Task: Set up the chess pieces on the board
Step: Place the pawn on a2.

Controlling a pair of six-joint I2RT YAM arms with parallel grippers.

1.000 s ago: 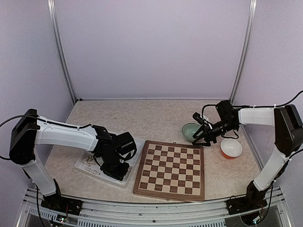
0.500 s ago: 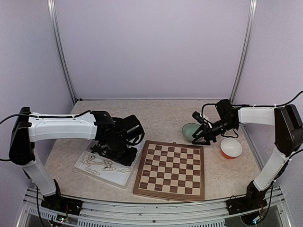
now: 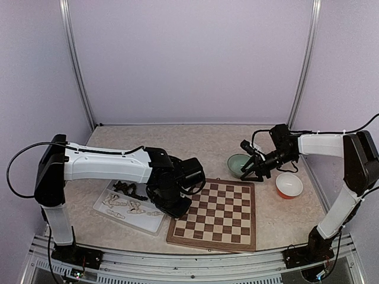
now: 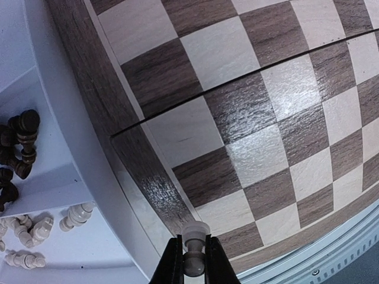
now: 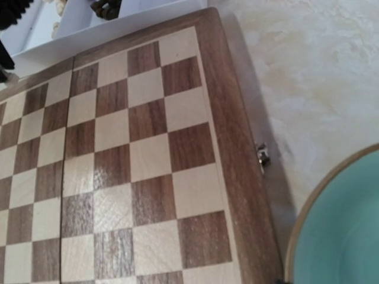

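Cream-white and small, one pawn (image 4: 195, 229) is clamped between the two dark fingers of the left gripper (image 4: 193, 248), its wide base poking out past the tips. The wrist camera shows this pincer hanging over the brown rim on the left side of the board (image 4: 254, 118), just beside the white tray (image 4: 59, 148).

Behind the pincer, the left wrist bends down. The white forearm runs level across the tray towards the left, and at the elbow the arm drops to its base at the near edge of the table (image 3: 177, 148).

In the tray, the dark pieces (image 4: 18, 148) lie heaped in one compartment and the cream pieces (image 4: 35, 228) lie on their sides in the next.

The right gripper (image 3: 250, 175) points down and left at the board's far right corner, close to the teal bowl (image 3: 237, 164). Its fingers are apart. Its forearm reaches back to the right above the orange bowl (image 3: 289, 185), folds at a black elbow, and descends to its base.
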